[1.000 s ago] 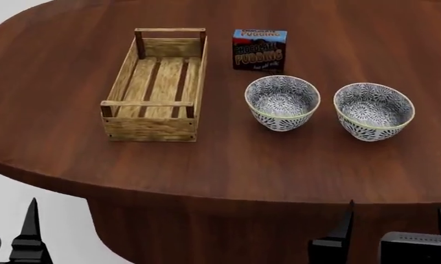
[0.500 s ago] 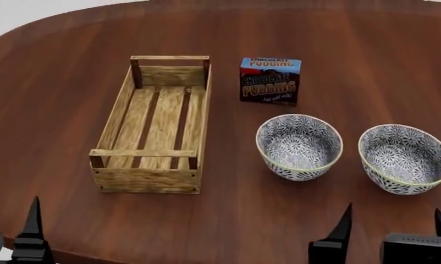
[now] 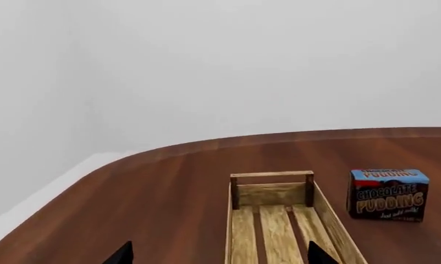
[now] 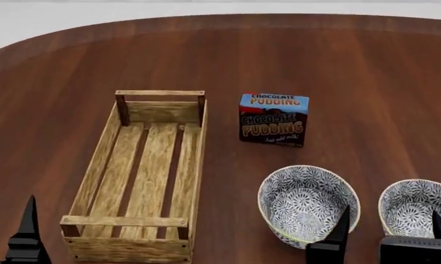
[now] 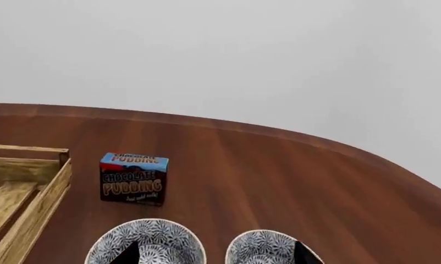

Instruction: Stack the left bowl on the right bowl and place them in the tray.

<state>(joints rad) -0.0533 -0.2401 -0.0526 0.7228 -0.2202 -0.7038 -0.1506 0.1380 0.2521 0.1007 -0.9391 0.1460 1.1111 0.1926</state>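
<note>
Head view: approach stage, nothing grasped. Both grippers stood released at the table's [image 4: 367, 66] near edge, the right gripper [image 4: 387, 228] over the left bowl [image 4: 307, 204] and right bowl [image 4: 417, 206]; the left gripper [image 3: 216, 254] faced the tray [image 4: 143, 176]. Next, seize the left bowl's rim. Compared with a second earlier, everything sat closer.

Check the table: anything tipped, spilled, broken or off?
Nothing stands out. The tray sits flat and empty, the pudding box stands upright beside it, and the left bowl and right bowl sit upright, apart, unstacked and empty.
</note>
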